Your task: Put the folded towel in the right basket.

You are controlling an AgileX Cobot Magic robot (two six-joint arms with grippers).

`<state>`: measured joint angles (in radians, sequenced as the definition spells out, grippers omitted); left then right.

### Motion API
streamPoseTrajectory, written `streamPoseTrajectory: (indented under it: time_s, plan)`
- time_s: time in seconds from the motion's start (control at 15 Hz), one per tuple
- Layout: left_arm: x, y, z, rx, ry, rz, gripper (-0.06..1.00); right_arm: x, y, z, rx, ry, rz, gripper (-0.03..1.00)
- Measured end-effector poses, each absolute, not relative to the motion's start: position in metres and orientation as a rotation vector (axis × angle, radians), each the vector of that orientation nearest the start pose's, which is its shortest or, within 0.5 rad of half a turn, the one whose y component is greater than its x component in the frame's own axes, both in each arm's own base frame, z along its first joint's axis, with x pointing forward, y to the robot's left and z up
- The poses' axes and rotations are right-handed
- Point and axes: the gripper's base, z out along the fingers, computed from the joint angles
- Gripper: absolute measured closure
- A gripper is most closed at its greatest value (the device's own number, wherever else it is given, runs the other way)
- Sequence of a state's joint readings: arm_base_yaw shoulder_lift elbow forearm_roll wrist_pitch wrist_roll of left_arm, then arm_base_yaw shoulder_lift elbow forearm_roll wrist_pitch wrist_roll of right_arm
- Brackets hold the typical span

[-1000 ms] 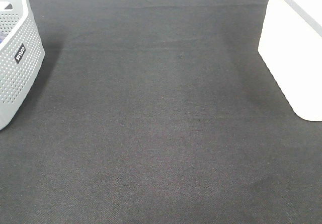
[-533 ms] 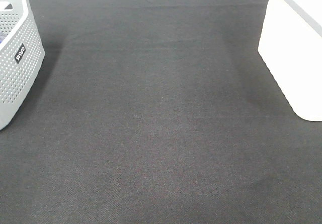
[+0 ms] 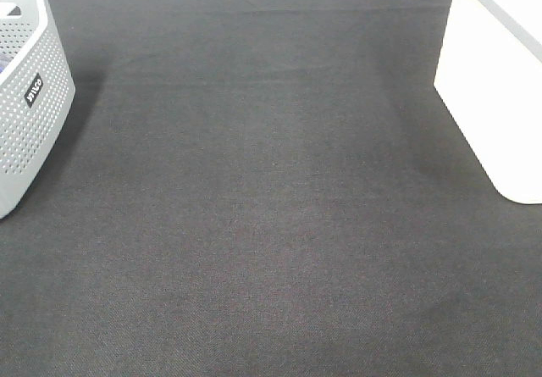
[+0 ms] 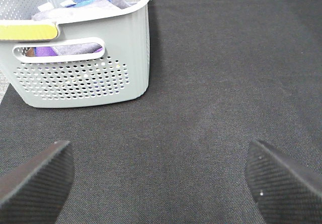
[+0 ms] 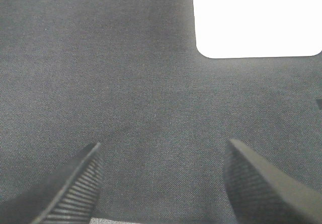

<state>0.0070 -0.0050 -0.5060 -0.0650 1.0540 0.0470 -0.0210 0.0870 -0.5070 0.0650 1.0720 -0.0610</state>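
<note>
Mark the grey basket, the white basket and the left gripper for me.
grey basket (image 4: 85, 80), left wrist view, on its perforated front wall.
white basket (image 3: 495, 97), exterior high view, on its side wall.
left gripper (image 4: 161, 181), left wrist view, midway between the open fingertips.

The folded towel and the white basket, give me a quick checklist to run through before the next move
1. Folded towel located: not ok, it shows in no view.
2. White basket in view: ok, at the right edge of the high view; its inside is out of view.
3. Left hand open and holding nothing: ok.
4. Right hand open and holding nothing: ok.
5. Grey basket told apart from the target: ok, perforated, with cloths inside; one looks rust-brown.
6. Black mat between the baskets free of obstacles: ok.
</note>
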Motion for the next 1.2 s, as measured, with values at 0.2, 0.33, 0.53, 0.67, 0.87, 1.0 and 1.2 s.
streamPoseTrajectory:
  time_s: [0.2, 0.33, 0.53, 0.67, 0.87, 1.0, 1.2]
  plan:
    - [-0.006, -0.005, 0.280, 0.044, 2.025, -0.043, 0.07, 0.006, 0.005, 0.278, -0.043, 2.126, 0.031, 0.32]
    - [-0.006, -0.005, 0.280, 0.044, 2.025, -0.043, 0.07, 0.000, 0.005, 0.278, -0.044, 2.083, 0.029, 0.32]
    - [-0.006, -0.005, 0.280, 0.044, 2.025, -0.043, 0.07, -0.006, 0.005, 0.278, -0.045, 2.046, 0.027, 0.32]
    - [-0.006, -0.005, 0.280, 0.044, 2.025, -0.043, 0.07, -0.007, 0.005, 0.278, -0.045, 2.043, 0.028, 0.32]
    - [-0.006, -0.005, 0.280, 0.044, 2.025, -0.043, 0.07, -0.007, 0.006, 0.278, -0.045, 2.043, 0.030, 0.32]
    - [-0.006, -0.005, 0.280, 0.044, 2.025, -0.043, 0.07, -0.007, 0.006, 0.278, -0.045, 2.043, 0.030, 0.32]
    - [-0.006, -0.005, 0.280, 0.044, 2.025, -0.043, 0.07, -0.007, 0.006, 0.278, -0.045, 2.043, 0.030, 0.32]
